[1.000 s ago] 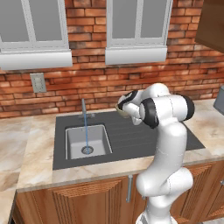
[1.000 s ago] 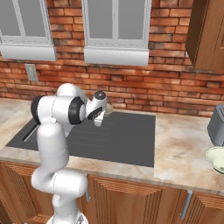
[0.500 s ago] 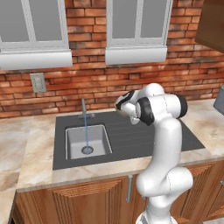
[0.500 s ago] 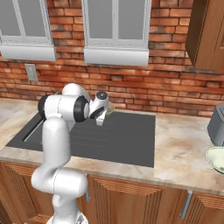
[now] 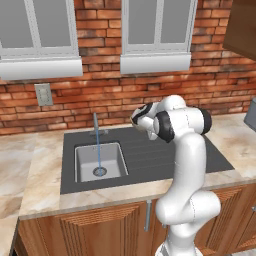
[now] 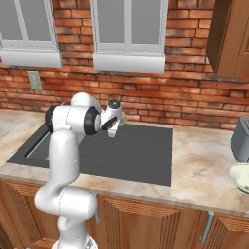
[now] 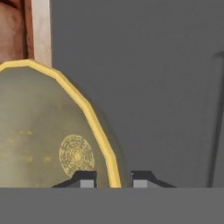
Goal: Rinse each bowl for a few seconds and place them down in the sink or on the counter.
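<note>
Hand view: olive bowl's (image 7: pixel 43 135) yellow rim sits between end effector (image 7: pixel 113 178) fingertips.

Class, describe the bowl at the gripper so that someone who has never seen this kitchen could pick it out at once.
Start at the dark grey sink set into the marbled counter under the brick wall. Over its flat drainboard side, away from the faucet, the white arm's gripper has its fingertips either side of the rim of a bowl. It is olive-tan with a yellow rim and a spiral centre mark, unlike the paler bowl far right.

Red brick wall (image 5: pixel 100 97) with two white-framed windows (image 5: pixel 157 27) at twelve o'clock; brown wooden cabinets (image 6: pixel 146 219) below; possibly an outlet (image 5: pixel 44 94) at nine.
</note>
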Available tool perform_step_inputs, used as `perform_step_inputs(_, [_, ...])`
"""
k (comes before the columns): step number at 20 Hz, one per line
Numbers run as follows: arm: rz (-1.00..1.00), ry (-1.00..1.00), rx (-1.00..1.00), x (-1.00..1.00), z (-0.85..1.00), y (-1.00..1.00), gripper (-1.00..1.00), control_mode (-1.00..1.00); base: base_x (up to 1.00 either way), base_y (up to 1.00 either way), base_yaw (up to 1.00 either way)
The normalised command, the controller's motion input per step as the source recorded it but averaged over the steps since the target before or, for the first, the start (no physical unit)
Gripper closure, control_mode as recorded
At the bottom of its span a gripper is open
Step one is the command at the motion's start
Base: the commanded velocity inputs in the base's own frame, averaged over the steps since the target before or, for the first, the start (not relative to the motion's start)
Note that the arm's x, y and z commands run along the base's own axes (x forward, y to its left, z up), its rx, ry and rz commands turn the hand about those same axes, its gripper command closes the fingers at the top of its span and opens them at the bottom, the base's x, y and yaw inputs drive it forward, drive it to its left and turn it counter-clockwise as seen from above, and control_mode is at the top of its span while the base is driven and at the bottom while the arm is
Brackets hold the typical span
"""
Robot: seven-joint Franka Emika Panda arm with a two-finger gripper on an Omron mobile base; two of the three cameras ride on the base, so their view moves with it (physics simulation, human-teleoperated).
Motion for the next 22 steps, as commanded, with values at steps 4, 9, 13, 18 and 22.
perform_step_inputs(4, [0.0, 0.0, 0.0, 0.01, 0.0, -0.05, -1.0, -1.0, 0.0, 0.0, 0.0])
perform_step_inputs(9, [0.0, 0.0, 0.0, 0.0, 0.02, -0.08, -1.0, -1.0, 0.0, 0.0, 0.0])
perform_step_inputs(13, [0.0, 0.0, 0.0, 0.0, 0.11, -0.03, -1.0, -1.0, 0.0, 0.0, 0.0])
perform_step_inputs(18, [0.0, 0.0, 0.0, 0.0, 0.25, 0.0, -1.0, -1.0, 0.0, 0.0, 0.0])
perform_step_inputs(22, [0.0, -0.02, 0.0, 0.0, 0.34, 0.0, -1.0, -1.0, 0.0, 0.0, 0.0])
